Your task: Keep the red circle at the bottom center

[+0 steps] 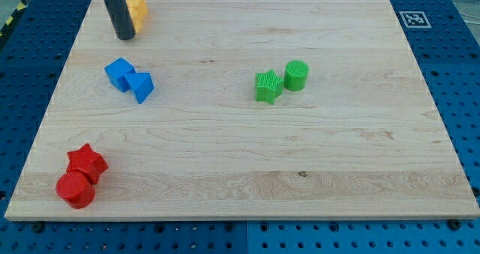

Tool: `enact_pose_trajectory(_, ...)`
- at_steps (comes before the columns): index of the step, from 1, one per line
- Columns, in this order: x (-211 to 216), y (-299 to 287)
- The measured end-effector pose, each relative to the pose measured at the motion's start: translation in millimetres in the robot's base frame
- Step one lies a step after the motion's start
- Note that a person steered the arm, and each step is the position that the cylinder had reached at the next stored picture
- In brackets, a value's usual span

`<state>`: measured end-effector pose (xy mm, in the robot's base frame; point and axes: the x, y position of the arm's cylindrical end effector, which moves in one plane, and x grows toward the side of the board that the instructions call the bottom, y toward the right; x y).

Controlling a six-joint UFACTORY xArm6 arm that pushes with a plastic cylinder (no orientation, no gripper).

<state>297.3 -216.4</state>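
The red circle [76, 189] lies near the board's bottom left corner, touching a red star [87, 162] just above it. My tip [125, 37] is at the view's top left, just left of and below a yellow block [136, 11], far above the red circle.
A blue cube [119, 73] and a blue triangular block [140, 86] sit together at the left. A green star [268, 85] and a green cylinder [296, 75] sit together right of centre. The wooden board [337, 171] has a marker tag [414, 19] at its top right.
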Motion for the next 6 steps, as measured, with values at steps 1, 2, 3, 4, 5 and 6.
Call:
enact_pose_trajectory(1,1.5,-1.3)
enact_pose_trajectory(2,9.8,-11.6)
enact_pose_trajectory(3,24.7,-30.5)
enact_pose_trajectory(4,25.3,-30.5)
enact_pose_trajectory(5,27.9,-31.3)
enact_pose_trajectory(6,62.0,-45.8)
